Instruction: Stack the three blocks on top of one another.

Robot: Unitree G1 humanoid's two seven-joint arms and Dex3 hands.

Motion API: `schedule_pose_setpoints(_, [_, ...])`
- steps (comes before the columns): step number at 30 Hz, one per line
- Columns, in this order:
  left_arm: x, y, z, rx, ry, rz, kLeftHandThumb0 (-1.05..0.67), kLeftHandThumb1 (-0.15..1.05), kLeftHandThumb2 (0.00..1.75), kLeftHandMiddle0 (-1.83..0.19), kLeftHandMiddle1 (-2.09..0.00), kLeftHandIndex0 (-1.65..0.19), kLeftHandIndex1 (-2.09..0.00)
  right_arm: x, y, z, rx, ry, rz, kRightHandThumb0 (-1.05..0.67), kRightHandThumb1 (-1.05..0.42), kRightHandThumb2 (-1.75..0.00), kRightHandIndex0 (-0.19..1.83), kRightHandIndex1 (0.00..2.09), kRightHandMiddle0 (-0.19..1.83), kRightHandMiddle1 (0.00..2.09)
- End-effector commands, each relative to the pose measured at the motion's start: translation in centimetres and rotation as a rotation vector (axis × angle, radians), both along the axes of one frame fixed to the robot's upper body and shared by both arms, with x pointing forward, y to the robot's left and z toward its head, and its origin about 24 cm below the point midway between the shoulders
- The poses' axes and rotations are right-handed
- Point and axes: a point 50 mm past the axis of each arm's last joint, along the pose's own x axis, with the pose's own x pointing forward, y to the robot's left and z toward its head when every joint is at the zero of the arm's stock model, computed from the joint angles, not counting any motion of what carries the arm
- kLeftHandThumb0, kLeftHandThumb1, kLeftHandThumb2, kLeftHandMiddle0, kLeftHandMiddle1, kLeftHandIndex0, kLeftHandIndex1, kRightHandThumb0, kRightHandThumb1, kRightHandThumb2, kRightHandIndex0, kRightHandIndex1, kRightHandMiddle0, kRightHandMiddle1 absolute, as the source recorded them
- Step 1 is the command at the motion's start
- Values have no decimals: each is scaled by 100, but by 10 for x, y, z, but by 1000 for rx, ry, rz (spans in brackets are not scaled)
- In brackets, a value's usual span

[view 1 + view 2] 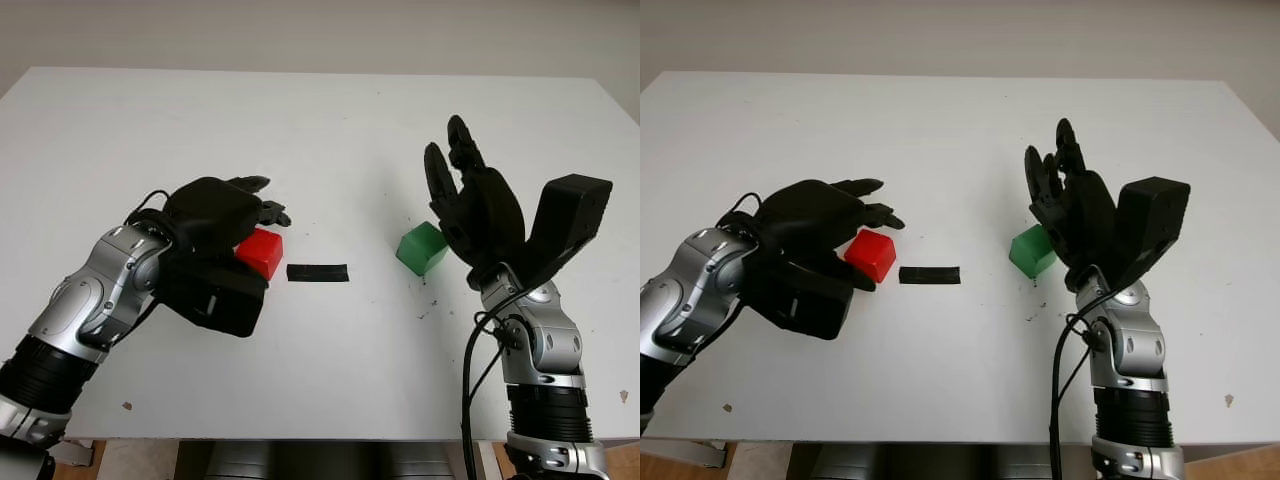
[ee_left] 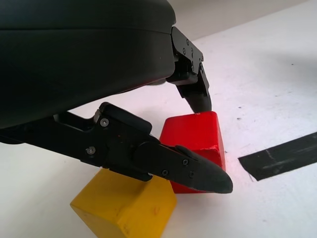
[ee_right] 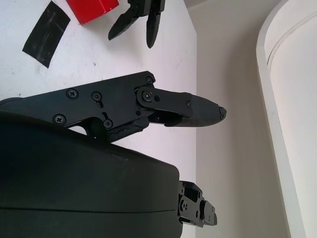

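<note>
White table (image 1: 320,110), pale wall (image 1: 320,30)

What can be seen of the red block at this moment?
The red block is a small cube with a matte painted look and slightly worn edges. It sits on the white table, just left of a black tape strip. In the left wrist view it appears to rest flat, beside a yellow block, apparently touching it. The left hand arches over it, fingers around its sides; they do not grip it yet.
</note>
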Motion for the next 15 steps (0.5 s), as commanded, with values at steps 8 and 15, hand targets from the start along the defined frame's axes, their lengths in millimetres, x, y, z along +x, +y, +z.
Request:
schedule_pose_setpoints(8, [1,1,7,83,-69,45,-64,102,5,-33,-14,-14,-155,-1,-1,6,-5,-28,4,-55,-105,-50,-19,0,-19,0])
schedule_pose_setpoints(15, [3,-2,11,193,-71,85,-67,99,5,-28,-13,-12,-163,0,0,7,-6,-29,1,-56,-105,-49,-19,0,-19,0])
